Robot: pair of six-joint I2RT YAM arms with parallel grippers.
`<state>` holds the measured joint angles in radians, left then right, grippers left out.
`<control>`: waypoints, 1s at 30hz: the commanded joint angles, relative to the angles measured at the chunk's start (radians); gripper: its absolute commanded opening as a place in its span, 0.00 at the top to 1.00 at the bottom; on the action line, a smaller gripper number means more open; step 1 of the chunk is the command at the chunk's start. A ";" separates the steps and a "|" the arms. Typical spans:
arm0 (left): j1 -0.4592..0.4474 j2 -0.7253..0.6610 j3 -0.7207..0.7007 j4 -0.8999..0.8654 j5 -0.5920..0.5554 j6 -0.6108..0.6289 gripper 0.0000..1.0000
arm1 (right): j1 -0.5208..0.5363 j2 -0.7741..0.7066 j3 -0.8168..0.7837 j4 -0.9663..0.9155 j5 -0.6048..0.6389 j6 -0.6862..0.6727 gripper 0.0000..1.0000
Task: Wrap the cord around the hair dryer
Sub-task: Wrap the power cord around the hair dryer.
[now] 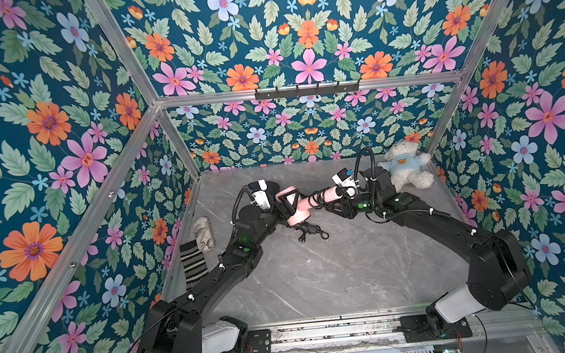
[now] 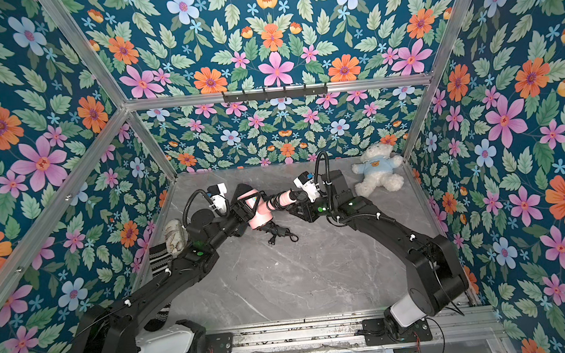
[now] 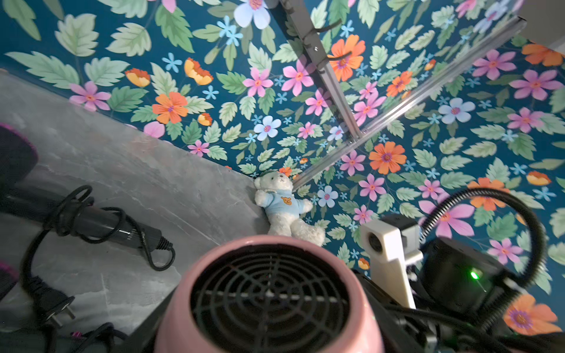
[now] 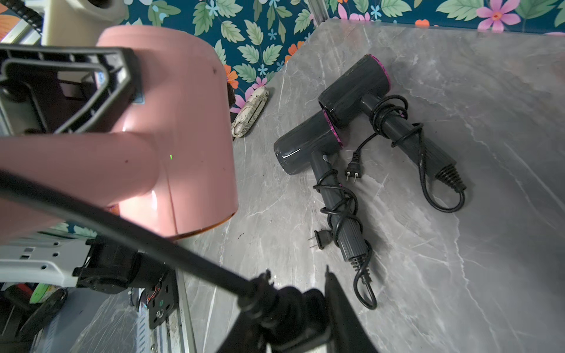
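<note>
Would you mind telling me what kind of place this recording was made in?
Probably a robot test booth rather than a home: floral-printed walls on a bare aluminium frame, a marble-look tabletop, and a metal mounting rail along the front edge.

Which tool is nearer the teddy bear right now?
Right. The right tool, holding the cord at the handle end of the pink hair dryer, is close beside the teddy bear. The left tool clamps the dryer's head, farther off.
</note>
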<state>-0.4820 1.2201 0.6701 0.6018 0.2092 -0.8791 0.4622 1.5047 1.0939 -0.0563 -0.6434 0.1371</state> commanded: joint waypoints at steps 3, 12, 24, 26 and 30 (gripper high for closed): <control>-0.013 -0.007 -0.023 0.035 -0.237 -0.216 1.00 | 0.043 -0.041 -0.097 0.163 0.086 0.048 1.00; -0.104 -0.041 0.051 -0.229 -0.479 -0.243 1.00 | 0.159 -0.067 -0.181 0.296 0.306 0.010 1.00; -0.128 -0.014 0.173 -0.592 -0.648 -0.115 1.00 | 0.322 -0.079 -0.074 0.038 0.648 -0.251 1.00; -0.131 -0.005 0.186 -0.631 -0.672 -0.093 1.00 | 0.324 -0.075 -0.038 -0.020 0.651 -0.251 1.00; -0.151 -0.004 0.196 -0.679 -0.753 -0.028 1.00 | 0.325 -0.057 0.068 -0.196 0.634 -0.217 1.00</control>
<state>-0.6254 1.2179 0.8570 -0.0387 -0.4248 -0.9672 0.7834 1.4425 1.1110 -0.1314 -0.0143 -0.0700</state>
